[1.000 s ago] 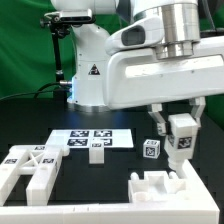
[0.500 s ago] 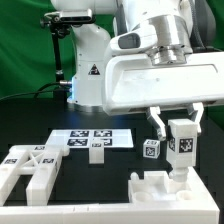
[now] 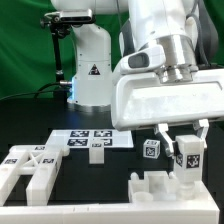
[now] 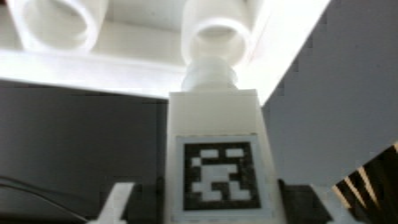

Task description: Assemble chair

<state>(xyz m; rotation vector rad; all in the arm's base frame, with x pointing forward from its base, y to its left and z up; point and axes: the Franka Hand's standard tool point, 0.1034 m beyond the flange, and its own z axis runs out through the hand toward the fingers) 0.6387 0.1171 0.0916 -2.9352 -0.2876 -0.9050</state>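
My gripper (image 3: 185, 141) is shut on a white chair bar (image 3: 187, 156) that carries a black-and-white tag and hangs upright. The bar's lower end is just above, or touching, a notched white chair piece (image 3: 160, 189) at the front on the exterior view's right. In the wrist view the gripper (image 4: 217, 206) clamps the tagged bar (image 4: 221, 140), whose rounded peg end (image 4: 212, 72) points at a white piece with round holes (image 4: 107, 40). A dark finger (image 4: 301, 204) shows beside the bar. A large white chair piece (image 3: 30, 172) with tags lies at the front on the exterior view's left.
The marker board (image 3: 92, 137) lies flat in the middle of the black table. A small white block (image 3: 97, 152) stands at its front edge, and a small tagged cube (image 3: 150, 150) sits just to the bar's left. The robot's base (image 3: 90, 70) rises behind.
The arm has come down and a little toward the exterior view's right with the bar, bringing it closer to the notched piece. The grip has not changed.
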